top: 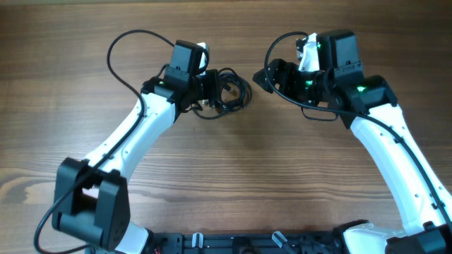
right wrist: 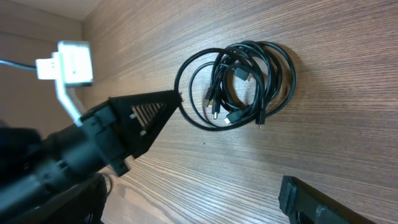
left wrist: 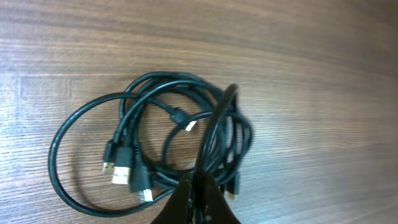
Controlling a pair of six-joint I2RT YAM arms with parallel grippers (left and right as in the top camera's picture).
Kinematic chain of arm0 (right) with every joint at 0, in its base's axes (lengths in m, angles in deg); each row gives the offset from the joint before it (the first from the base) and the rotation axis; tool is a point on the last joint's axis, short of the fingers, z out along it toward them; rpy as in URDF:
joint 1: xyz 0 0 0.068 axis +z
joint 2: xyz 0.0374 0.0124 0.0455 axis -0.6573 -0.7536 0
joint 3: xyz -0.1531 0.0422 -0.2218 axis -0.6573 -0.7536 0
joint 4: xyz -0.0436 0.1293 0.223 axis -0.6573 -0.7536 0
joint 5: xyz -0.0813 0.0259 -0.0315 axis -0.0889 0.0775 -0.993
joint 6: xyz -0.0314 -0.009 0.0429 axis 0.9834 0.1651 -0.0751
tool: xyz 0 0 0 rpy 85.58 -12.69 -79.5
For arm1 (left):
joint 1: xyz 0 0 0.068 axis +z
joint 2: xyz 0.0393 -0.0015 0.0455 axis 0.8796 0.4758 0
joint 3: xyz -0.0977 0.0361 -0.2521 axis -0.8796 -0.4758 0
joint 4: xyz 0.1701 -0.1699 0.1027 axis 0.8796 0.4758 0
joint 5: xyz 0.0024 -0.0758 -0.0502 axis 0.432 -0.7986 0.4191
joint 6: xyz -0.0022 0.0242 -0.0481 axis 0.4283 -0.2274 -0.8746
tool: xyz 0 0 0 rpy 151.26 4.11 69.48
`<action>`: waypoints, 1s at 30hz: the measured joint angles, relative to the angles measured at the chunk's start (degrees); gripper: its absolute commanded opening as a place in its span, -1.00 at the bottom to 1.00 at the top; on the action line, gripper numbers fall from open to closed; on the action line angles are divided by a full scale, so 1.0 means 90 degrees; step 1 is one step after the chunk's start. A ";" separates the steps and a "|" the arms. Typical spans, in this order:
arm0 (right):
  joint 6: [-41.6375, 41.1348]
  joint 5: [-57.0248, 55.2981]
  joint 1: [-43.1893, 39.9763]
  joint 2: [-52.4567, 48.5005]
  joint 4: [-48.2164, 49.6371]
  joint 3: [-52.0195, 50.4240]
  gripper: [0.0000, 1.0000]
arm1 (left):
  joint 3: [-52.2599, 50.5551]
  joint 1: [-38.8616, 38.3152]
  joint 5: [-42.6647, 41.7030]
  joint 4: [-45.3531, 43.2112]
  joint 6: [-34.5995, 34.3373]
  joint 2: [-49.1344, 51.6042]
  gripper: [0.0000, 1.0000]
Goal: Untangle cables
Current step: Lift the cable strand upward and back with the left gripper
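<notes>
The cables (top: pixel 229 92) are thin black cords with small plug ends, lying as one small coil on the wooden table at the back centre. My left gripper (top: pixel 212 90) is at the coil's left edge. In the left wrist view its jaws (left wrist: pixel 198 186) are shut on one black strand that rises out of the coil (left wrist: pixel 127 155). My right gripper (top: pixel 263 77) is open and empty, just right of the coil and apart from it. In the right wrist view the coil (right wrist: pixel 239 73) lies beyond its spread fingers (right wrist: pixel 231 138).
The table (top: pixel 240 176) is bare wood. Thicker black wires loop off both white arms, one at the back left (top: pixel 116 49) and one at the right arm (top: pixel 318 113). The arms' bases stand at the front edge.
</notes>
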 measured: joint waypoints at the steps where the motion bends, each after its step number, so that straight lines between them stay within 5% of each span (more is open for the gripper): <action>1: 0.0000 0.0000 0.0000 0.0000 0.0002 0.0000 0.80 | 0.0000 0.0000 -0.0121 0.0000 -0.0005 -0.0078 -0.92; 10: 0.0000 -0.0002 0.0000 0.0000 0.0002 0.0000 0.84 | -0.0012 0.0000 -0.1212 -0.0454 -0.0015 -0.0741 -0.91; 20: -0.0005 -0.0124 0.0000 0.0000 0.0005 0.0000 0.84 | -0.0024 0.0000 -0.1406 -0.1316 -0.0129 -0.1960 -0.92; 30: -0.0078 -0.0126 0.0000 0.0000 -0.0005 0.0000 0.84 | -0.0032 0.0000 -0.1423 -0.2091 -0.0393 -0.2038 -0.92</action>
